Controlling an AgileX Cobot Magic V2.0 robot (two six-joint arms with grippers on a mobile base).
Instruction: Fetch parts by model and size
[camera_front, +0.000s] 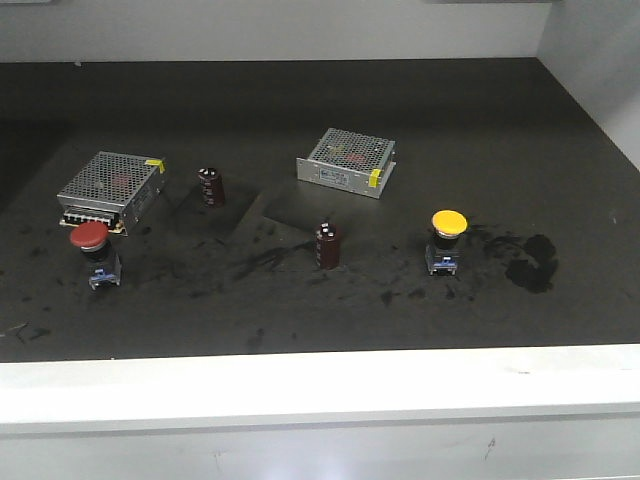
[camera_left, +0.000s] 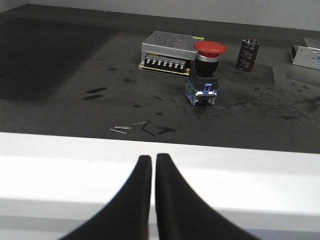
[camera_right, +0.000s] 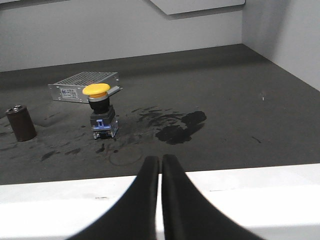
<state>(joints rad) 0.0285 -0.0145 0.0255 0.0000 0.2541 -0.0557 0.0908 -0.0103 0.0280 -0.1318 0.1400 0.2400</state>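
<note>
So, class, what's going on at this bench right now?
Nothing is being handled yet. The left gripper and right gripper are both shut and empty, held over the white front ledge. On the dark table, the red-capped push button stands upright in front of one mesh metal box. The yellow-capped push button stands upright further right. A second mesh box and two brown cylinders sit between them.
</note>
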